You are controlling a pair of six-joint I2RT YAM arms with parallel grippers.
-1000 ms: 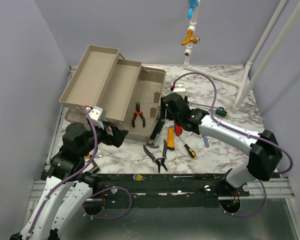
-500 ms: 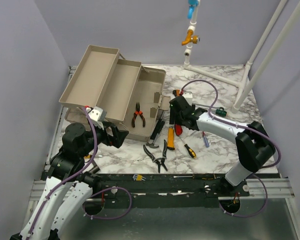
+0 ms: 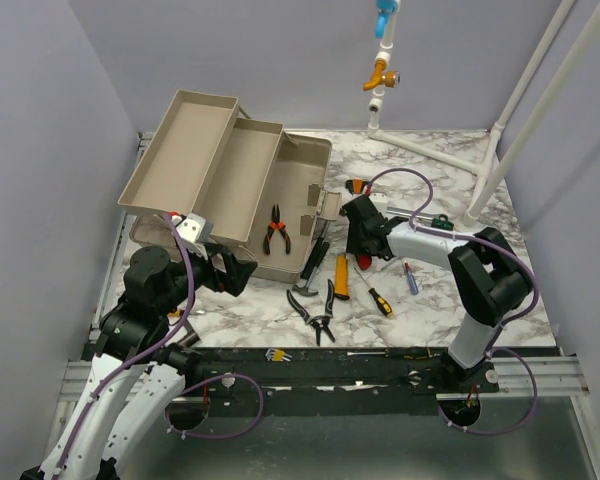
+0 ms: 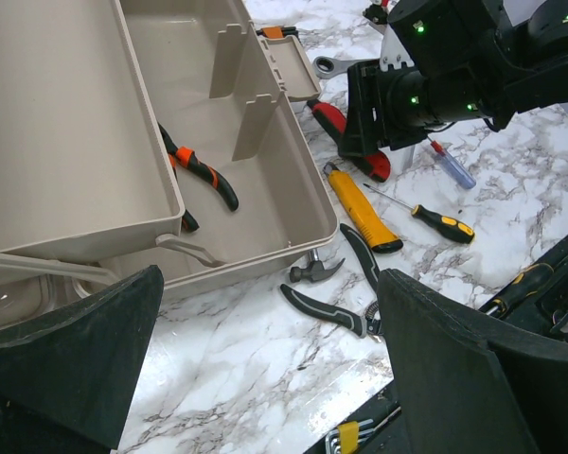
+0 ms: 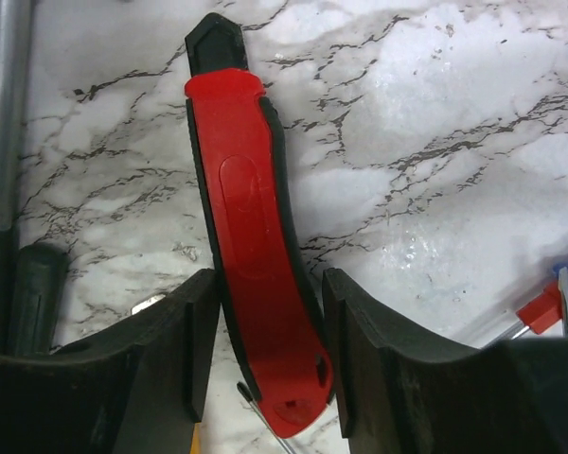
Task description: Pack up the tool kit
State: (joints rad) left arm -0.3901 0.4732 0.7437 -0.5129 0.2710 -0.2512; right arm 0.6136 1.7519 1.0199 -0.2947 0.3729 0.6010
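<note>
The beige toolbox (image 3: 230, 190) stands open at the back left, its trays (image 4: 66, 142) swung up. Orange-handled pliers (image 3: 276, 230) lie inside it, also in the left wrist view (image 4: 204, 175). My right gripper (image 3: 359, 240) is down at the table, open, its fingers straddling the red utility knife (image 5: 251, 227) with a small gap on the right side. The knife lies flat on the marble, also seen from the left wrist (image 4: 355, 147). My left gripper (image 3: 242, 270) is open and empty, hovering in front of the toolbox (image 4: 270, 274).
Beside the red knife lie a yellow knife (image 3: 341, 276), a yellow-black screwdriver (image 3: 378, 298), black snips (image 3: 315, 312), a small hammer (image 3: 305, 286) and a blue screwdriver (image 3: 410, 278). Hex keys (image 3: 276, 354) sit on the front rail. A white pipe frame (image 3: 485, 170) stands at the back right.
My right gripper has moved forward and down from beside the toolbox onto the red utility knife, and its arm has folded in. The left arm has not moved.
</note>
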